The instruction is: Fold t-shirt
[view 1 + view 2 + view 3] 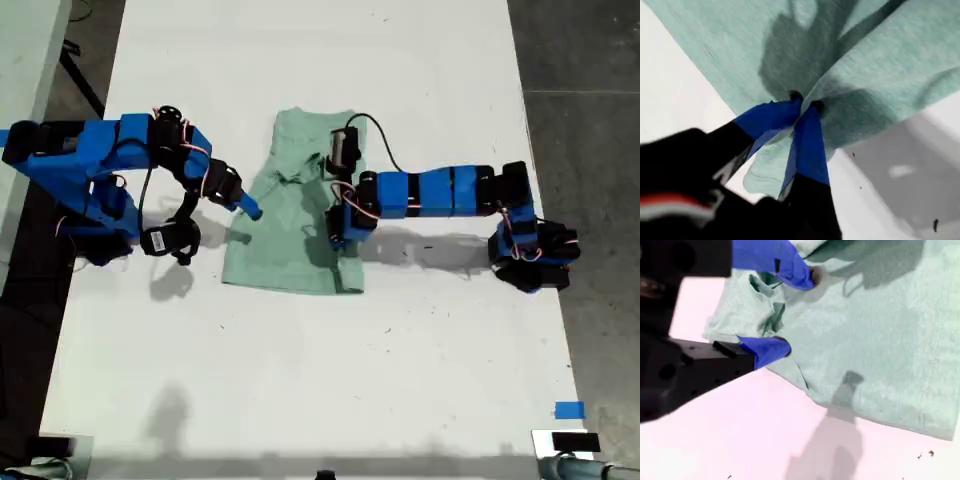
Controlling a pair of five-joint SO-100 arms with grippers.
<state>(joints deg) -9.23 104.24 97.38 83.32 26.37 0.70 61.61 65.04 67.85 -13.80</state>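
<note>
The pale mint-green t-shirt (pixel 290 245) lies on the white table (pixel 300 380), partly gathered along its side toward the exterior view's right. My first gripper (pixel 338 228) belongs to the arm on the exterior view's right. It is shut on a pinch of the t-shirt (pixel 890 60), which drapes from the first gripper (pixel 804 105) above the table. My second gripper (pixel 245 202), on the arm at the exterior view's left, is at the shirt's other edge. The second gripper (pixel 799 312) stands open with a bunched fold of the t-shirt (pixel 880 330) between its blue fingers (pixel 767 350).
A blue tape mark (pixel 568 410) sits near the table's front corner on the exterior view's right, with a dark object (pixel 575 441) just below it. Grey floor (pixel 590 120) runs along the table's edge on that side. Both arm bases stand on the table.
</note>
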